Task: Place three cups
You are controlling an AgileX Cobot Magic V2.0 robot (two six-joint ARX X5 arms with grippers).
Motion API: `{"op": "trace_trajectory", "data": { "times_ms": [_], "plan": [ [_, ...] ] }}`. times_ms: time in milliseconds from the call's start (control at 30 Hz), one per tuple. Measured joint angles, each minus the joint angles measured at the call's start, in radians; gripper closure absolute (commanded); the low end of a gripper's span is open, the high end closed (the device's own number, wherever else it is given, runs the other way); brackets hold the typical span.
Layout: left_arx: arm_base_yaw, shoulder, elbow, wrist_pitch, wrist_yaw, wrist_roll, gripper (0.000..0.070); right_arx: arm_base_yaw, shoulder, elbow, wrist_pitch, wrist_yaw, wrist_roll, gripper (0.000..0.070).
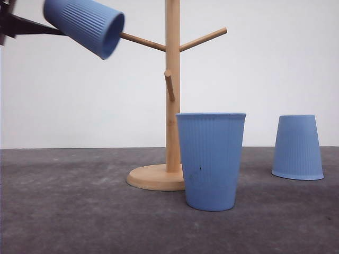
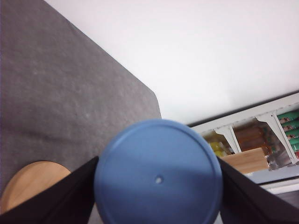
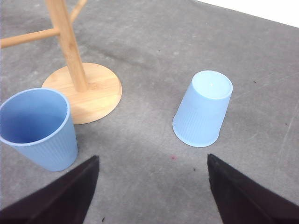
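Left gripper clamped on raised cup: long axis near horizontal, mouth toward stand's upper-left peg, tip just beside rim.

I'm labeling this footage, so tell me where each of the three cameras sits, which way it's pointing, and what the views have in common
Front view: low at table height, facing forward at the wooden stand, with the left gripper holding a tilted cup up by a peg.
Left wrist view: behind the held cup's flat base, fingers either side.
Right wrist view: above the table, looking down on the upright cup and the upside-down cup; open fingers at the frame's edge.
Shared: front and right wrist both show the stand and both table cups.
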Motion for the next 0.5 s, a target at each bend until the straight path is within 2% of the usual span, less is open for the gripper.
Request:
{"op": "trace_trajectory", "data": {
  "times_ms": [233, 500],
  "plan": [
    [-0.106, 0.099, 0.000, 0.096, -0.070, -0.041, 0.0281, 0.000, 0.000, 0.000, 0.000, 0.000, 0.000, 0.0232],
    [-0.174, 0.168, 0.000, 0.126, -0.082, -0.048, 0.0260, 0.000, 0.000, 0.000, 0.000, 0.000, 0.005, 0.0232]
  ]
}}
